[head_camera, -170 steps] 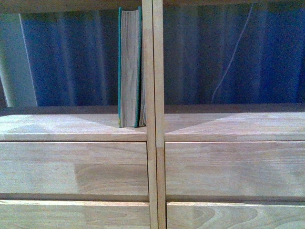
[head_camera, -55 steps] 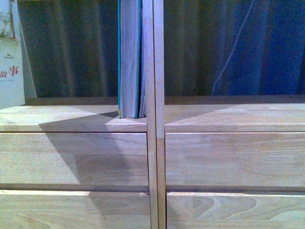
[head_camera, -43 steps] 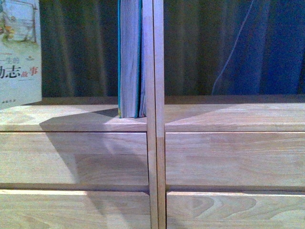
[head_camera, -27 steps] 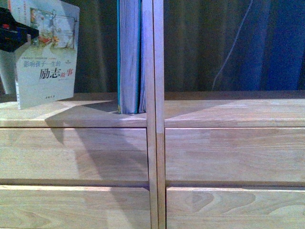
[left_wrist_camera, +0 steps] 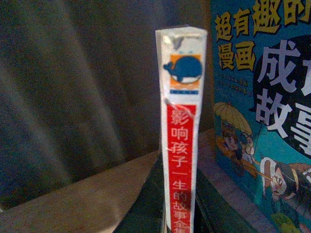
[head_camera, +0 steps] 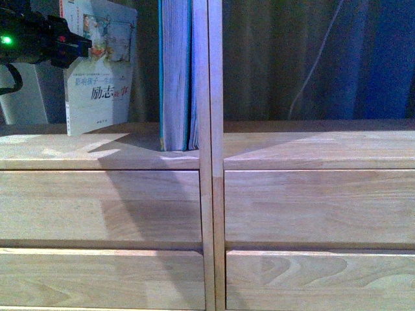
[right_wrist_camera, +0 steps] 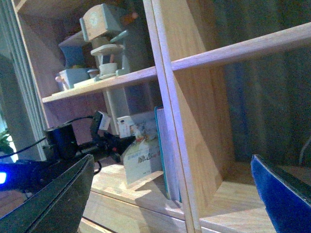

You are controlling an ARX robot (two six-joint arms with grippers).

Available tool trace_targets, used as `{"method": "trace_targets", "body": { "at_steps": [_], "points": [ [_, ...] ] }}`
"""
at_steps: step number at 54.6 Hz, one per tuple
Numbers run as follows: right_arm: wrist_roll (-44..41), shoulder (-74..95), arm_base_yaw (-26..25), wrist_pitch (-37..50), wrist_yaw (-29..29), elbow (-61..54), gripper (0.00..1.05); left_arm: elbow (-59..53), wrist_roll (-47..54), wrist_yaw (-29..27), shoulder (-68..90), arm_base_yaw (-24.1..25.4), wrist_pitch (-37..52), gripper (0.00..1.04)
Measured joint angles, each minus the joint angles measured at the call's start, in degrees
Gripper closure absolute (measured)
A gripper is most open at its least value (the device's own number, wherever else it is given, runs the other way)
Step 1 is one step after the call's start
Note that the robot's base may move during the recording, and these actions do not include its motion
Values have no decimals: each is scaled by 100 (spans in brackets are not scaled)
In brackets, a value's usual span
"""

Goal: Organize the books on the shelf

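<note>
The left gripper [head_camera: 71,46] is closed on the spine edge of the paperback [head_camera: 100,71], one dark finger [left_wrist_camera: 146,208] on each side of the spine. It holds the paperback a little tilted in the left compartment of the shelf [head_camera: 311,146], and I cannot tell if the lower edge touches the board. A free gap lies between it and the teal book [head_camera: 175,78], which stands upright against the divider [head_camera: 211,97]. The right gripper [right_wrist_camera: 172,157] is wide open and holds nothing. In the front view both book tops are cut off.

Home: wooden shelf [head_camera: 311,207], curtain [head_camera: 272,58].
</note>
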Motion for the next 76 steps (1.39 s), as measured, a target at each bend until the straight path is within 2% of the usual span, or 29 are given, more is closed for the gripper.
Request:
{"method": "trace_targets", "body": {
  "at_steps": [27, 48, 49, 53, 63, 66, 76],
  "points": [
    [103, 24, 28, 63, -105, 13, 7, 98, -4, -225, 380, -540, 243, 98],
    [168, -42, 35, 103, -118, 13, 7, 11, 131, -485, 413, -640, 391, 98],
    [168, -44, 37, 103, -118, 13, 7, 11, 136, -540, 417, -651, 391, 97],
    [168, -61, 44, 105, -118, 13, 7, 11, 170, -603, 422, -684, 400, 80],
    [173, -59, 70, 136, -101, 13, 7, 11, 186, -717, 439, -708, 501, 53],
    [177, -59, 90, 173, -101, 13, 7, 9, 186, -732, 457, -708, 514, 41],
    [186, -57, 162, 197, -57, 13, 7, -37, 186, -730, 461, -708, 538, 13]
  ]
}}
